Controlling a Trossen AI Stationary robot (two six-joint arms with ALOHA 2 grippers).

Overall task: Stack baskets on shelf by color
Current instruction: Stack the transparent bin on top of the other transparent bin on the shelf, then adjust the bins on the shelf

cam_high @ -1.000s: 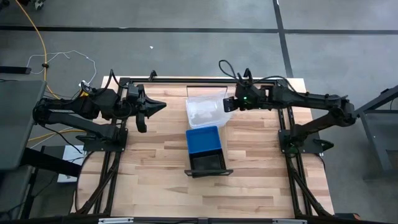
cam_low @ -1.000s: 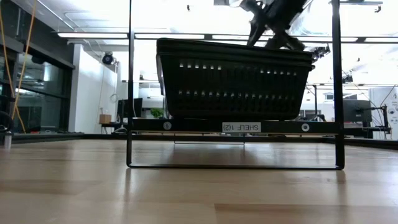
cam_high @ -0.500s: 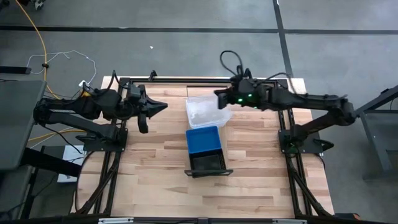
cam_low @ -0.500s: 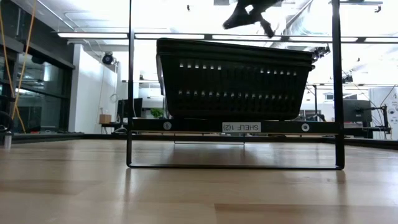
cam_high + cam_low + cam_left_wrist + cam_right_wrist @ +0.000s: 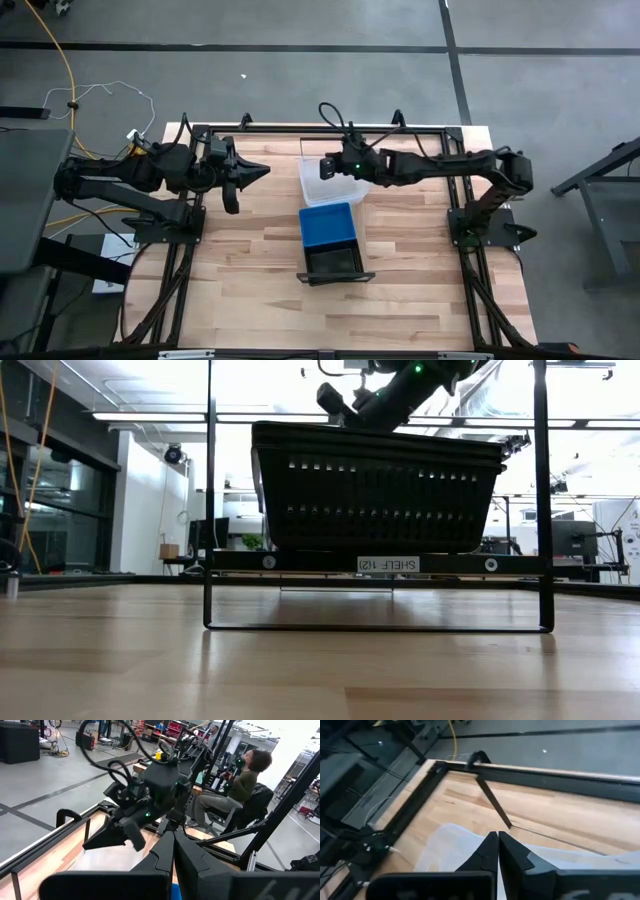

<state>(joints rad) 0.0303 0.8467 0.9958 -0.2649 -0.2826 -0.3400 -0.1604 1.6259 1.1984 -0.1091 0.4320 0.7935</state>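
Note:
Three baskets stand in a row on the narrow shelf [image 5: 336, 279] in the middle of the table: a clear one [image 5: 345, 190] farthest, a blue one [image 5: 327, 225] in the middle, and a black perforated one [image 5: 333, 262] nearest, which fills the low view [image 5: 375, 490]. My right gripper [image 5: 321, 169] reaches in from the table's right, shut and slanting down over the clear basket [image 5: 447, 847]. My left gripper [image 5: 260, 171] waits shut above the table's left side. My right gripper's shut fingertips [image 5: 498, 839] stand just over the clear basket's left part, slanting down from the table's right. Nothing shows between them. I cannot tell whether they touch the basket.
A dark metal frame [image 5: 320, 128] runs along the table's far edge and sides. Bare wood lies to the left and right of the shelf. The shelf's thin black legs [image 5: 208, 600] stand on the tabletop. A person [image 5: 240, 782] sits beyond the table's right side.
My right gripper has travelled toward the table's left edge and down, from beside the clear basket's right rim to over the basket. It has tipped further downward and has shut on the way. The baskets have kept their places.

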